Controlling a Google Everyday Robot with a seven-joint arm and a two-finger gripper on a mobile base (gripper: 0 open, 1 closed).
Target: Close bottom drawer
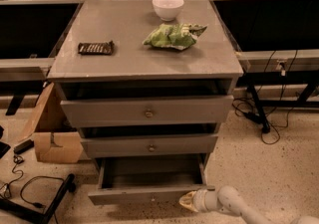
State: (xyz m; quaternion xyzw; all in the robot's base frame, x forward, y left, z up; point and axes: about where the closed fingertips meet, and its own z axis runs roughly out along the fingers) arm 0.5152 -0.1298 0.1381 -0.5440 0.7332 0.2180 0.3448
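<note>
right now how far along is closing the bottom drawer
Barely started. Done: the gripper is down near the floor, at the right end of the bottom drawer front. In hand: lining up to push; whether it touches the front cannot be told. Left: the whole push, since the drawer stands pulled well out with its grey interior showing.

drawers (pixel 149 112) 3 | bowl (pixel 168 7) 1 | bag (pixel 173 36) 1 | bar (pixel 95 48) 1 | hand (pixel 185 201) 1 at bottom drawer (pixel 134 196)

Cream pincer (pixel 188 201) beside the grey bottom drawer (pixel 144 195); white bowl (pixel 168 7), green bag (pixel 173 36) above
</note>
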